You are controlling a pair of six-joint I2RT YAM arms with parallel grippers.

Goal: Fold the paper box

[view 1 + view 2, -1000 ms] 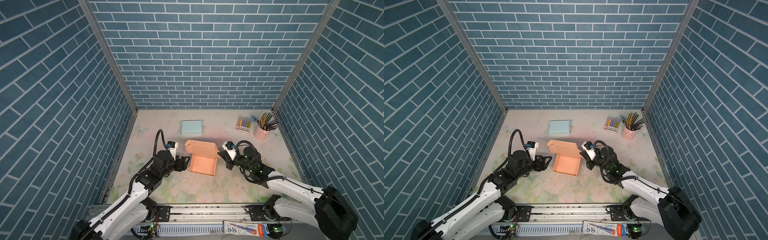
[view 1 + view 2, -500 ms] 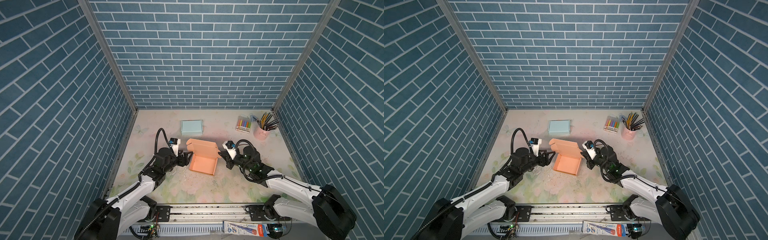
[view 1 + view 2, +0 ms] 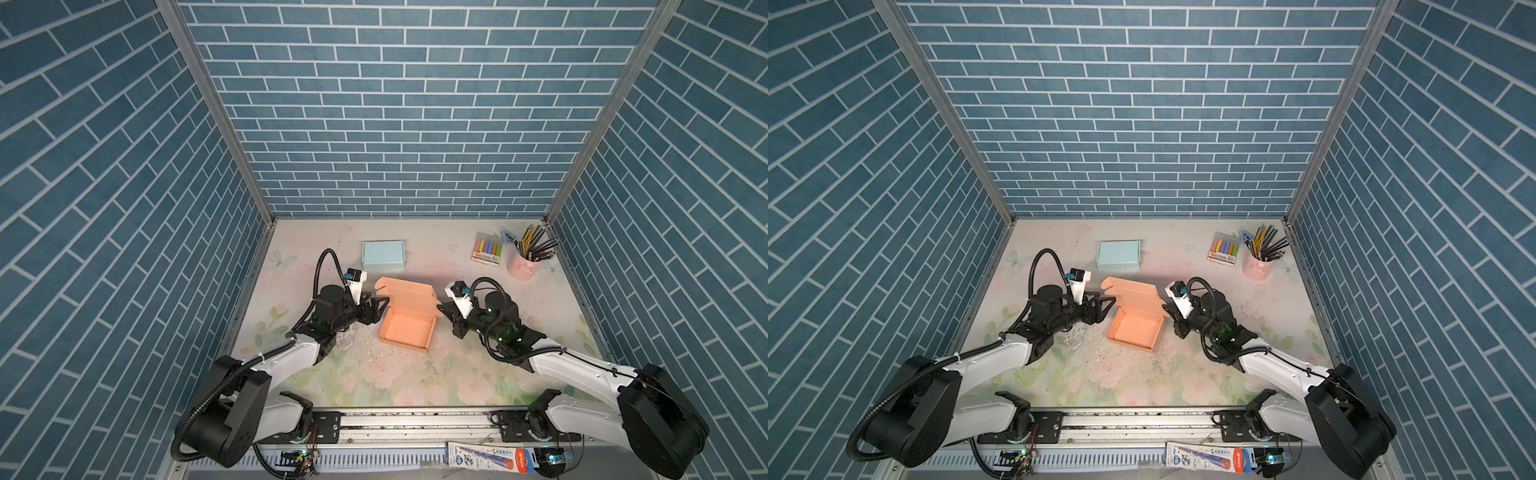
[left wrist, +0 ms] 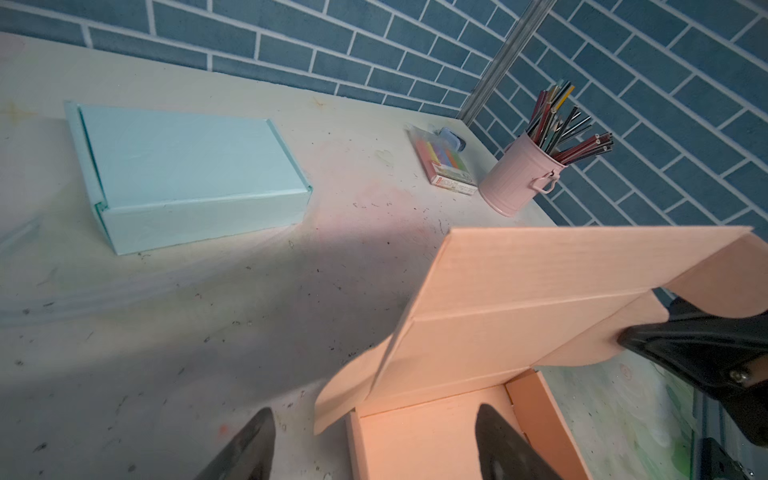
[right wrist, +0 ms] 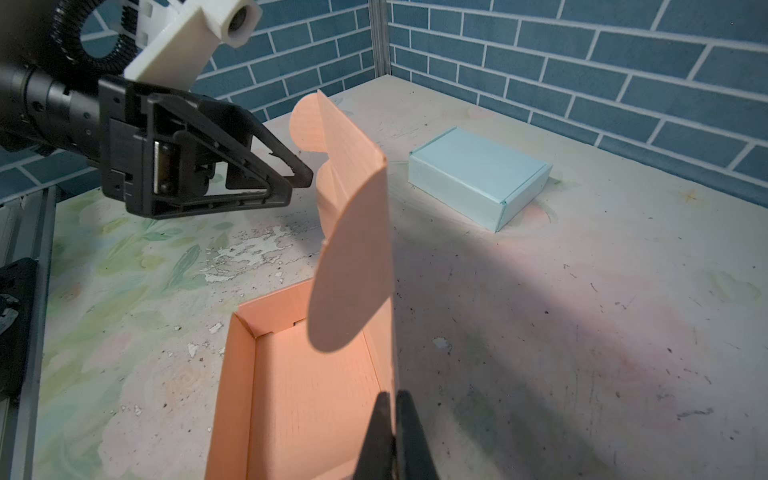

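"Well, the paper box (image 3: 406, 330) sits mid-table, lid half raised, with bare table (image 3: 374, 374) before its near edge."

"And the grippers?"

"Left gripper (image 3: 380, 309) spread wide just left of the box; right gripper (image 3: 441, 311) clenched at its right side."

"Gripping it?"

"Cannot tell from above. Both wrist views show its tip at the lid's side flap (image 4: 582, 351)."
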